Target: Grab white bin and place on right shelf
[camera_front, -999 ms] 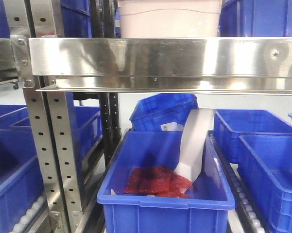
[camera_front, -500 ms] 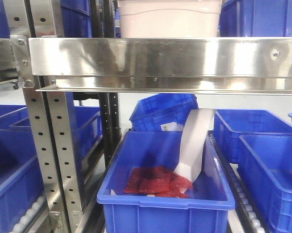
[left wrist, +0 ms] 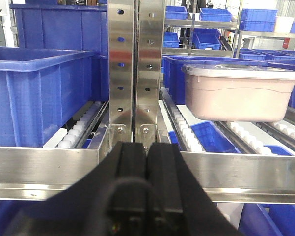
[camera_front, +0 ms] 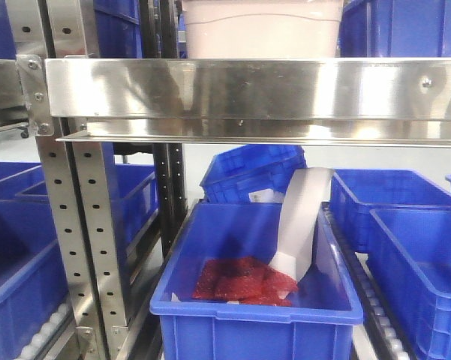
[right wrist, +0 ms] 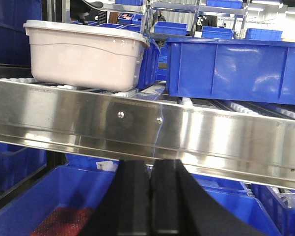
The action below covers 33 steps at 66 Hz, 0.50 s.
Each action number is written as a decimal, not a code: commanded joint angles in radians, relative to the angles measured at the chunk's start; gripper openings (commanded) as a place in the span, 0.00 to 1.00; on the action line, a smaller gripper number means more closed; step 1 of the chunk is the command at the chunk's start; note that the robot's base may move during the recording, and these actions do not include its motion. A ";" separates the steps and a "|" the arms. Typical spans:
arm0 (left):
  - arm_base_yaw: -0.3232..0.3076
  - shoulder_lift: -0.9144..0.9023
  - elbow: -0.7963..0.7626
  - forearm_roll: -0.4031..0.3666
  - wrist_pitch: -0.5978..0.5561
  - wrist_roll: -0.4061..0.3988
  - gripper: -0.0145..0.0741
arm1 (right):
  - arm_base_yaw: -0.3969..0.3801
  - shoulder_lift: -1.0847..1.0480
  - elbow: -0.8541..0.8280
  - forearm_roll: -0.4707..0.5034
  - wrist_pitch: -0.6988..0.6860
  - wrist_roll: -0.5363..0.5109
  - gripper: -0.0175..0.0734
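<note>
A warehouse aisle of metal racks is filling every view, with blue crates (camera_front: 255,281) sitting on roller tracks on several levels. In the front view, the right shelf (camera_front: 255,88) is running across the upper part of the scene as a broad, shiny steel rail with screws, fixed to perforated uprights (camera_front: 67,225). The white bin (camera_front: 261,28) is resting on that shelf behind the rail, near its middle, with only its pale pinkish lower body showing. Below it, an open blue crate is holding red packets (camera_front: 240,281) and a leaning white sheet (camera_front: 300,221).

The left gripper (left wrist: 146,167) is pointing at the uprights, its two black fingers pressed together with nothing between them. From this wrist view the white bin (left wrist: 240,93) is sitting on the rollers to the right, well apart from the gripper.

The right gripper (right wrist: 152,196) is hovering just below the shelf rail (right wrist: 152,125), its fingers likewise closed together and empty. The white bin (right wrist: 83,54) is sitting above and to its left, lid on.

Compared with the front view half a second ago, nothing is appearing to differ: bin, rail and crates are lying in the same places.
</note>
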 commanded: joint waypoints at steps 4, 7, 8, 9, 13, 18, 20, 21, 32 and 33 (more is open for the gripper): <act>-0.002 0.014 -0.029 -0.007 -0.078 0.001 0.03 | -0.006 -0.019 -0.001 -0.008 -0.076 0.006 0.26; -0.002 0.014 -0.029 -0.007 -0.078 0.001 0.03 | -0.006 -0.019 -0.001 -0.004 -0.070 0.015 0.26; -0.002 0.014 -0.029 -0.007 -0.078 0.001 0.03 | -0.006 -0.019 -0.001 -0.002 -0.066 0.024 0.26; -0.002 0.014 -0.029 -0.007 -0.078 0.001 0.03 | -0.006 -0.019 -0.001 0.002 -0.065 0.030 0.26; -0.002 0.014 -0.029 -0.007 -0.078 0.001 0.03 | -0.006 -0.019 -0.001 0.019 -0.053 0.071 0.26; -0.002 0.014 -0.029 -0.007 -0.078 0.001 0.03 | -0.006 -0.019 -0.001 0.018 -0.052 0.088 0.26; -0.002 0.014 -0.029 -0.007 -0.078 0.001 0.03 | -0.006 -0.019 -0.001 0.017 -0.047 0.088 0.26; -0.002 0.014 -0.029 -0.007 -0.078 0.001 0.03 | -0.006 -0.019 -0.001 0.017 -0.046 0.088 0.26; -0.002 0.014 -0.029 -0.007 -0.078 0.001 0.03 | -0.006 -0.019 -0.001 0.017 -0.035 0.088 0.26; -0.002 0.014 -0.029 -0.007 -0.078 0.001 0.03 | -0.006 -0.019 -0.001 0.017 -0.035 0.088 0.26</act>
